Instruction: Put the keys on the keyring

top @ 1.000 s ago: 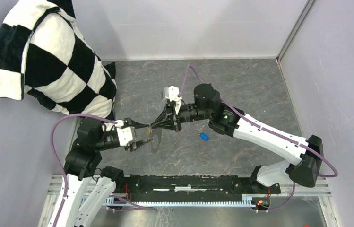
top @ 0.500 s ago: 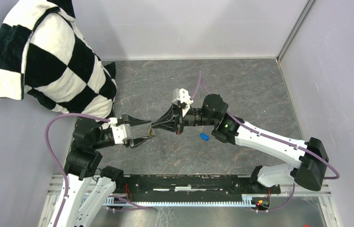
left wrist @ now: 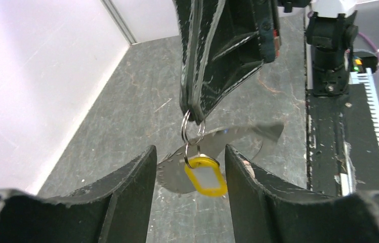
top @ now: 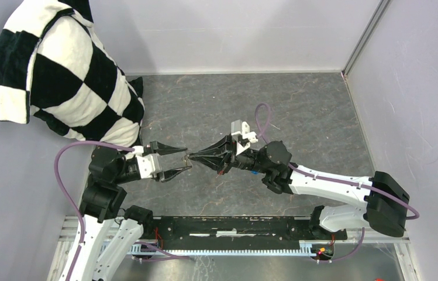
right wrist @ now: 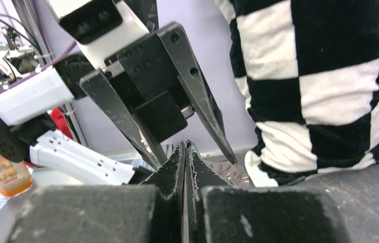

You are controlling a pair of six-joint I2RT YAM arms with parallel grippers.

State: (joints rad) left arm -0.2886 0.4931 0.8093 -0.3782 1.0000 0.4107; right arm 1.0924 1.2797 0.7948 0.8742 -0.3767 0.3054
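Observation:
My right gripper [top: 190, 156] is shut, and in the left wrist view its fingertips [left wrist: 193, 109] pinch a small silver ring [left wrist: 192, 129]. The yellow key [left wrist: 206, 175] hangs from that ring above the floor. A flat grey metal band, the keyring [left wrist: 248, 137], hangs behind it. My left gripper [left wrist: 188, 152] is open, one jaw on each side of the yellow key, not touching it. In the top view the left gripper [top: 185, 158] faces the right gripper tip to tip. In the right wrist view the right gripper [right wrist: 184, 144] is pressed shut. The blue key is hidden.
A black and white checked cloth [top: 58, 70] hangs at the back left, close to the left arm. The grey stone-patterned floor [top: 298, 105] is walled at the back and right. A black rail [top: 234, 225] runs along the near edge.
My right wrist has swung right and down, so its fingers lie flatter, with the tips staying in place. My left gripper has stayed open and risen slightly. The right arm now covers the blue key.

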